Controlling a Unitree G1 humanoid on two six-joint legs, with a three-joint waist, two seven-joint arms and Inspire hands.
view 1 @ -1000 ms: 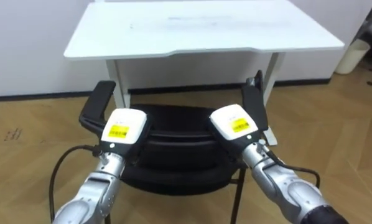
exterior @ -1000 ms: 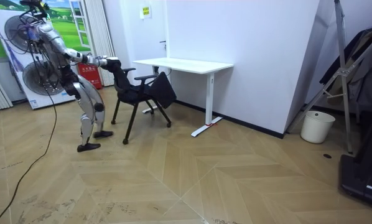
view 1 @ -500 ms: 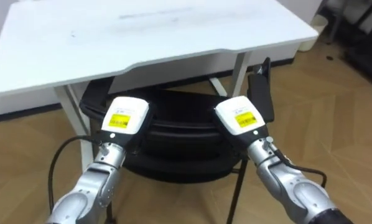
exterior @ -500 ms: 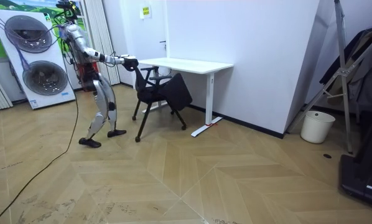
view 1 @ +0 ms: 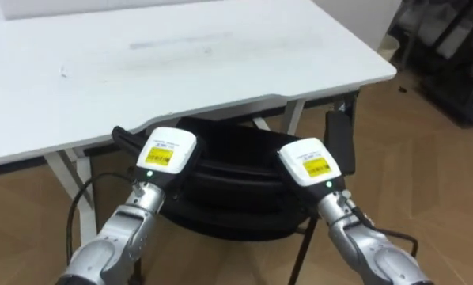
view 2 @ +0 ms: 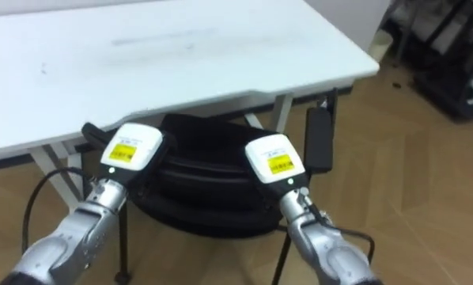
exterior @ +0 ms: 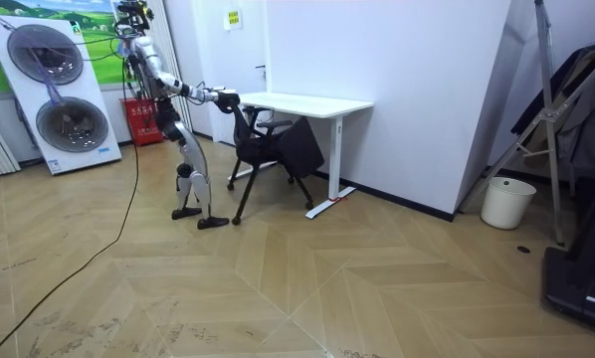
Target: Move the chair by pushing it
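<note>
A black chair with armrests stands in front of me, its seat and front part under the white desk. My left hand and right hand both rest on the top of the chair's backrest, backs facing me. The right armrest sticks out beside the desk's right leg. In the room view I stand behind the chair at the desk's end, both arms stretched forward to the backrest.
Two stacked washing machines and a red object stand behind me at the room view's left. A white bin and a rack with dark clothes are at its right. Open wooden floor lies in front.
I have walked forward with the chair, which has slid further under the desk. The desk top now lies closer below my eyes.
</note>
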